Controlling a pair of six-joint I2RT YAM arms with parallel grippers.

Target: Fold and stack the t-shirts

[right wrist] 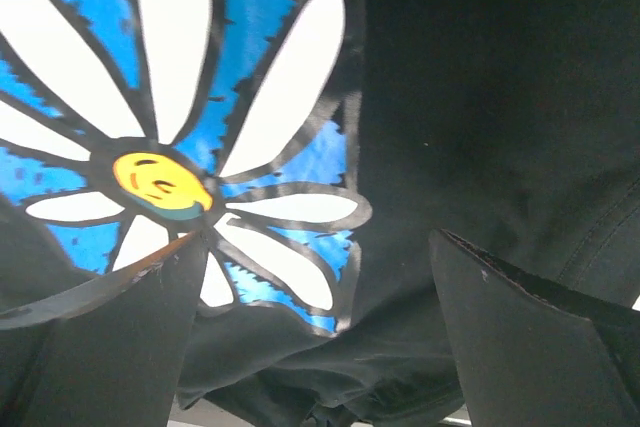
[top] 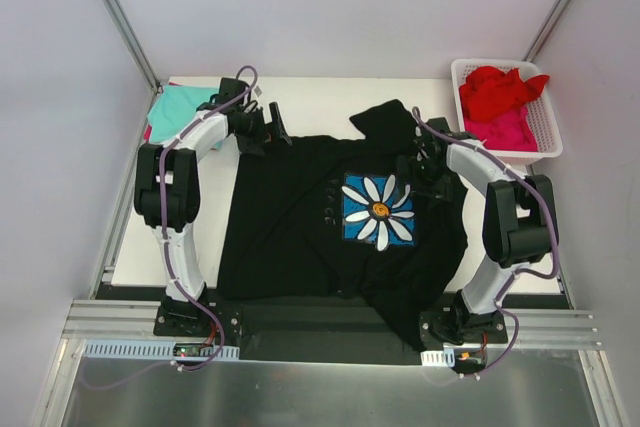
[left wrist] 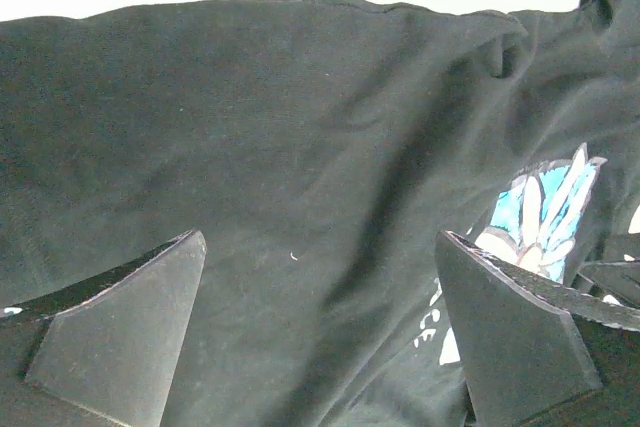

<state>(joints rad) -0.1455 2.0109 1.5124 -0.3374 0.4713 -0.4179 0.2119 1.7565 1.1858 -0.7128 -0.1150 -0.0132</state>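
One large black t-shirt [top: 300, 237] lies spread left of the white basket [top: 545, 147], its long axis running left-right, one sleeve pointing toward the back edge of the table. Inside the basket sit a red shirt [top: 497, 90] and a pink shirt [top: 505, 130]. Above the black cloth, the left gripper [left wrist: 320, 237] and the right gripper [right wrist: 318, 237] gape wide, holding nothing.

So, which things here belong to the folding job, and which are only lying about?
Part of the job:
- black t-shirt with the flower print, spread on the table
- teal t-shirt
- red t-shirt
- pink t-shirt

Only there:
- white basket, which holds the red and pink ones
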